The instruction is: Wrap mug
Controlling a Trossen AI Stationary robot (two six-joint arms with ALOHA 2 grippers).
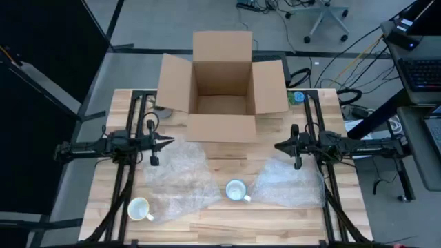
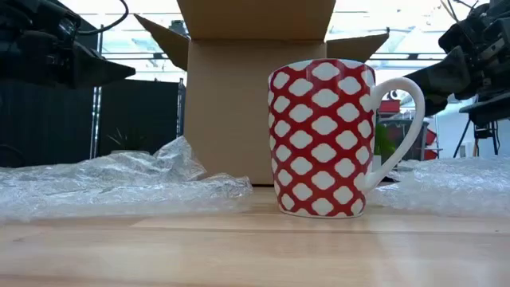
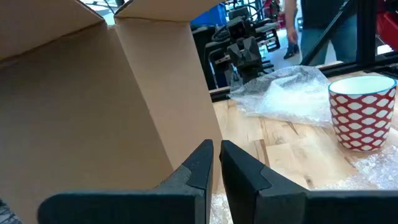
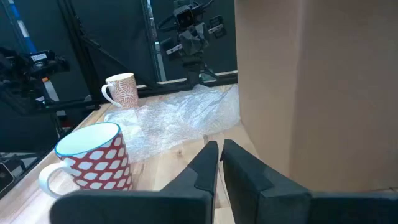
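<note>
Nothing has been picked up yet, so the wrapping looks to be at its very start. The red-and-white mug (image 1: pixel 236 191) stands upright on the bare wood of the worktop (image 1: pixel 227 224), between two crumpled sheets of bubble wrap: the left sheet (image 1: pixel 176 180) lies just beside it, and the right sheet (image 1: pixel 293 182) lies against its handle side. A second mug (image 1: pixel 139 209) stands near the front left corner, at the edge of the left sheet. The open cardboard box (image 1: pixel 222 86) sits at the back of the worktop with its flaps spread. The left gripper (image 1: pixel 167 142) hangs above the back edge of the left sheet, its fingers (image 3: pixel 200 169) nearly together with only a thin slit between them, holding nothing. The right gripper (image 1: pixel 278 146) is poised likewise above the back of the right sheet, its fingers (image 4: pixel 205 167) also almost closed and empty. The next move probably calls for one arm to open, come forward and down, and either take the mug or catch a sheet's edge, so that mug and wrap can be brought together.
</note>
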